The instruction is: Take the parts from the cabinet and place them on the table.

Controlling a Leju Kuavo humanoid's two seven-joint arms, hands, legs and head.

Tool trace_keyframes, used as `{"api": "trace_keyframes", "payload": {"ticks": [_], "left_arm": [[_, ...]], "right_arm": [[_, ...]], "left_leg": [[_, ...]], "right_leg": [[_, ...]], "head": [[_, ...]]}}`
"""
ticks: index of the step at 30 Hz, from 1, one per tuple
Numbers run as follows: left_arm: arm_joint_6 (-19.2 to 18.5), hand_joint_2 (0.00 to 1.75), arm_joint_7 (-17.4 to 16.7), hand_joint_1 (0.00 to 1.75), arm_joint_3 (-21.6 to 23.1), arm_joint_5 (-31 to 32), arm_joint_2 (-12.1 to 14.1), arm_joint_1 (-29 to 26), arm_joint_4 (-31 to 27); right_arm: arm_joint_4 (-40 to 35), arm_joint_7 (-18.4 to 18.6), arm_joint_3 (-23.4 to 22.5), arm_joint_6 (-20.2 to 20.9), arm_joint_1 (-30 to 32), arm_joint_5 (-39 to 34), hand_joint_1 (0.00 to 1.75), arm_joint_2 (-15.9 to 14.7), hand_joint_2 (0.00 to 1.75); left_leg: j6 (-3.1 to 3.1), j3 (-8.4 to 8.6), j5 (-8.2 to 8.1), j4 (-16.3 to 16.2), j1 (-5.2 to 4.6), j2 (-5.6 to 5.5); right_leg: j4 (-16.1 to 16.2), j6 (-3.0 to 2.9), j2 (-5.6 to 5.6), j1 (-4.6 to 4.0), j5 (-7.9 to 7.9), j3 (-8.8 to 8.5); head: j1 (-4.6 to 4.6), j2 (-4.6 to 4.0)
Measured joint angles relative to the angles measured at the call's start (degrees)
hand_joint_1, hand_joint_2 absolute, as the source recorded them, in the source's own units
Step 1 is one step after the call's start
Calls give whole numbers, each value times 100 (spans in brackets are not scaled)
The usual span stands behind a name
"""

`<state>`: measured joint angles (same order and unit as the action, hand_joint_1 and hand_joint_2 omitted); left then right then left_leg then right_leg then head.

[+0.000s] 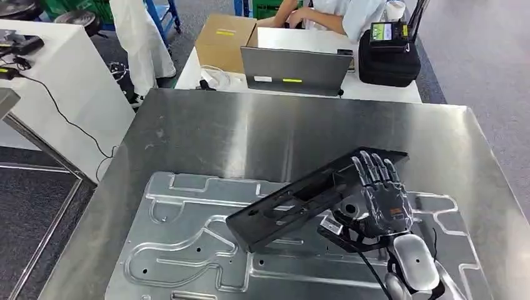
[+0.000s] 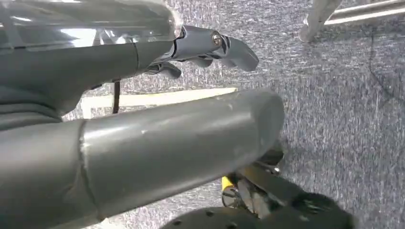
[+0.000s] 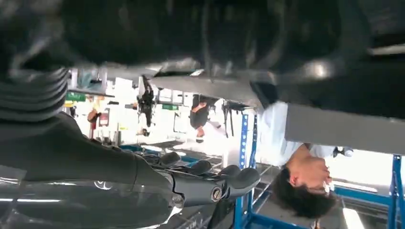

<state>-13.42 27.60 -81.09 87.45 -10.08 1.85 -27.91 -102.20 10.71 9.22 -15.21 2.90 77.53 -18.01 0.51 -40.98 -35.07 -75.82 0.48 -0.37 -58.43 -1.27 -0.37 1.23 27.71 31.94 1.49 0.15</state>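
Note:
A long black part with cut-outs hangs tilted over the steel table, its far right end raised and its near left end low. My right hand is open at the raised end, with its fingers pointing up in front of the part. In the right wrist view the black part is a dark blur close to the camera. Under it on the table lies a large flat silver plate with pressed outlines. My left hand hangs over grey carpet and holds nothing, its fingers loosely extended.
Behind the steel table a white desk carries a grey laptop, a cardboard box and a black case. A person sits there. Another white table with cables stands at the left. Carpeted floor runs along both sides.

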Motion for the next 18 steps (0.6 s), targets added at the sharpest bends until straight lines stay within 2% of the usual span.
{"api": "trace_keyframes", "payload": {"ticks": [1,3,4,5,8,9,10,11,13,14,15,16,17,18], "left_arm": [[-58,0,-4,0,0,-41,0,-4,0],[-127,0,-4,0,0,-63,0,7,-2],[-138,0,-4,0,0,-68,0,11,-4],[-144,0,-7,0,0,-74,2,25,-7],[-203,0,-7,0,0,-98,0,10,-20],[-221,0,-7,0,-2,-103,0,2,-22],[-236,0,-7,0,-2,-105,-7,3,-24],[-247,0,-4,0,-2,-107,-9,7,-33],[-271,0,-6,0,-2,-107,-11,8,-52],[-275,0,-4,0,-4,-107,-11,7,-52],[-277,0,-4,0,-7,-109,-11,6,-55],[-280,0,-6,0,-7,-109,-11,4,-57],[-286,0,-7,0,-7,-109,-11,5,-57],[-297,0,-7,0,-7,-109,-18,4,-57]], "right_arm": [[4,-2,2,0,1,0,0,0,0],[11,0,2,0,-6,-11,0,0,0],[11,-2,2,0,-10,-17,0,0,0],[11,0,0,0,-13,-20,0,0,0],[24,-2,7,0,-25,-26,0,0,0],[26,-2,7,0,-25,-31,0,0,0],[33,-2,4,0,-20,-35,0,0,0],[33,-2,4,0,-20,-42,0,-2,0],[37,-2,-4,0,-19,-50,0,-4,0],[44,-2,-2,0,-10,-57,0,-4,0],[57,-2,-2,2,-5,-63,0,-4,0],[70,-2,-2,2,-4,-66,0,-4,0],[76,-2,-2,2,-5,-68,0,-4,0],[76,-2,-4,2,-8,-72,0,-4,0]], "left_leg": [[-1,64,151,153,9,1],[-30,522,660,1087,17,5],[-64,780,835,1582,16,10],[-83,848,778,1720,-7,7],[-152,802,852,1714,-37,-11],[-210,800,896,1773,-24,-9],[-266,808,953,1825,5,17],[-319,784,988,1849,3,15],[-348,705,1032,1840,-8,21],[-355,661,1058,1833,-21,21],[-353,613,1088,1821,-30,21],[-349,568,1112,1807,-34,21],[-335,527,1134,1787,-36,18],[-324,484,1160,1762,-36,14]], "right_leg": [[-12,0,5,1,2,1],[-29,28,15,4,22,-12],[-35,46,16,2,33,-20],[-56,81,15,-38,44,-11],[-22,187,13,-31,-4,1],[-20,224,16,-30,-17,2],[-88,243,22,8,83,12],[-276,252,24,-1,318,93],[-1094,285,31,5,869,390],[-1502,298,31,7,1062,530],[-1718,303,30,7,1110,580],[-1666,301,30,7,1028,508],[-1386,292,30,6,850,318],[-888,276,30,4,622,6]], "head": [[0,0],[0,0],[0,0],[2,0],[0,0],[0,0],[2,0],[4,0],[2,0],[2,0],[2,0],[2,0],[2,0],[2,0]]}}
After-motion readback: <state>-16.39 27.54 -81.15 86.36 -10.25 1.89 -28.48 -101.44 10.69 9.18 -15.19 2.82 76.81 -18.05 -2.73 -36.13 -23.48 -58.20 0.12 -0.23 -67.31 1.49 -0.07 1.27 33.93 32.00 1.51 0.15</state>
